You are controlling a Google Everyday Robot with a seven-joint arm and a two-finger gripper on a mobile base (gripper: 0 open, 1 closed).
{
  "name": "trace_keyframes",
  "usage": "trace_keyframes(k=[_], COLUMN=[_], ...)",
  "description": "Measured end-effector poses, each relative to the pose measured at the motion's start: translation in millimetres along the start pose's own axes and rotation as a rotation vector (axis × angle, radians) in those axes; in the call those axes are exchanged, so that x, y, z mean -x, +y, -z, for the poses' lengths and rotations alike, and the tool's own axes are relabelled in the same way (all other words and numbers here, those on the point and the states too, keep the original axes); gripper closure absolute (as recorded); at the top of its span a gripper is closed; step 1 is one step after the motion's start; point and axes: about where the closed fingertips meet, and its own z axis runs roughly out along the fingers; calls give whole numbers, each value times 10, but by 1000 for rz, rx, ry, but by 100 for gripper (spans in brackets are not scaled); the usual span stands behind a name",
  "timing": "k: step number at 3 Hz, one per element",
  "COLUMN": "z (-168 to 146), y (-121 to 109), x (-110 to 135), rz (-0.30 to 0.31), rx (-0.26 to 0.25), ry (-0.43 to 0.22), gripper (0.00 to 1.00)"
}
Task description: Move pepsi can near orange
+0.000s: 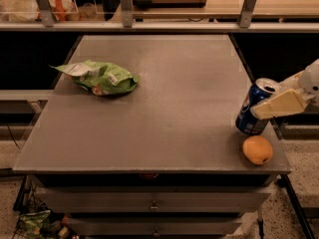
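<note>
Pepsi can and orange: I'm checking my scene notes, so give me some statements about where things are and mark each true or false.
1. The pepsi can is by the right edge of the table, just behind the orange. True.
2. The gripper hangs over the green bag. False: it is on the right side, closed around the pepsi can.
3. The orange lies near the table's front right corner. True.
4. The green bag touches the orange. False: the bag lies on the left side, well apart from it.
</note>
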Motion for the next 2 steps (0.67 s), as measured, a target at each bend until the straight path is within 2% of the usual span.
trace_keyframes(k=[1, 2], z=[-199, -467], y=[16, 14], x=[123, 223], rz=[10, 20], rx=[17, 58], ry=[-40, -61], gripper=[100, 100])
